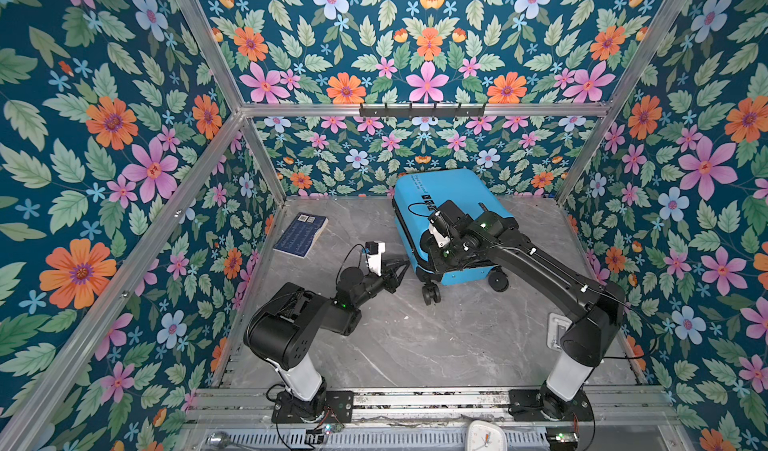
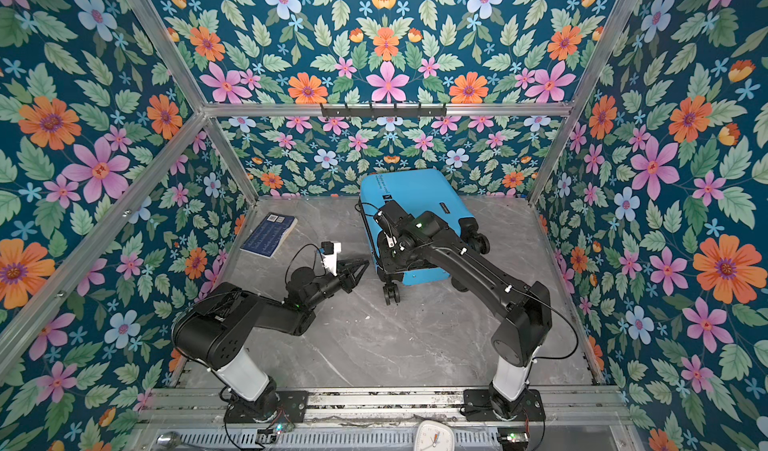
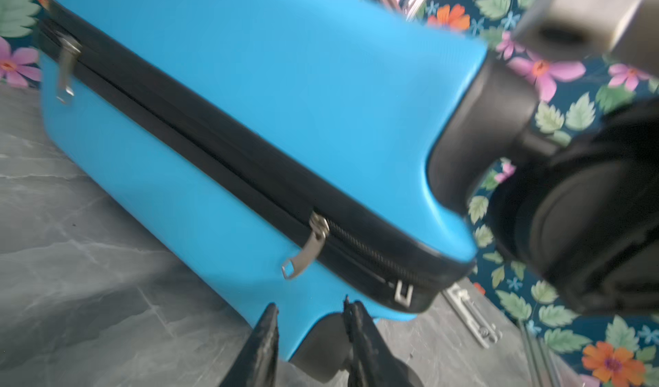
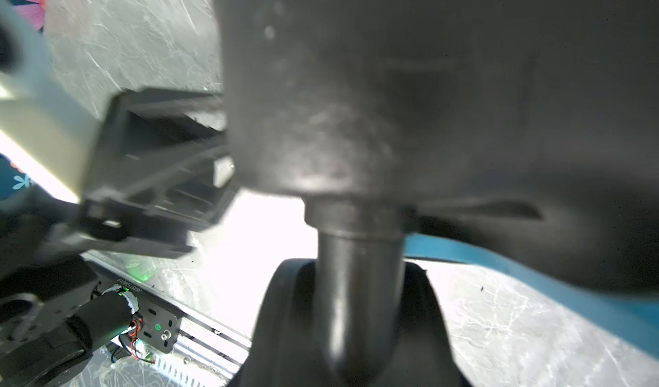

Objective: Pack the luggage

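At the near edge a white clock [image 1: 485, 435] is cut off by the lower border of both top views. Beyond it the left arm [image 1: 291, 324] is folded low, elbow back by its base, forearm reaching towards the middle of the worktop [image 1: 415, 345]. The left jaws point at the near left corner of the suitcase [image 1: 457, 189] and stop just short of it. In the smeared left wrist view the two fingertips [image 3: 265, 335] stand a little apart with nothing between them. The same view shows the black zip band with metal pulls [image 3: 306, 249] and both shell halves together.

The right arm [image 1: 540, 270] stretches long and low to the suitcase, wrist bent down over its near left wheel corner. The right jaws are hidden under the wrist in both top views. The right wrist view is filled by a blurred black wheel mount [image 4: 356, 117], so I cannot tell whether they are open, closed or gripping anything.

The suitcase lies on its broad side at the far middle of the worktop, near the back wall, with its wheels [image 1: 431, 295] towards the arms. The right arm covers much of its top, and whether it rests flat I cannot tell. Far left, by the side wall, lies a dark-blue book [image 1: 301, 235], well apart from it
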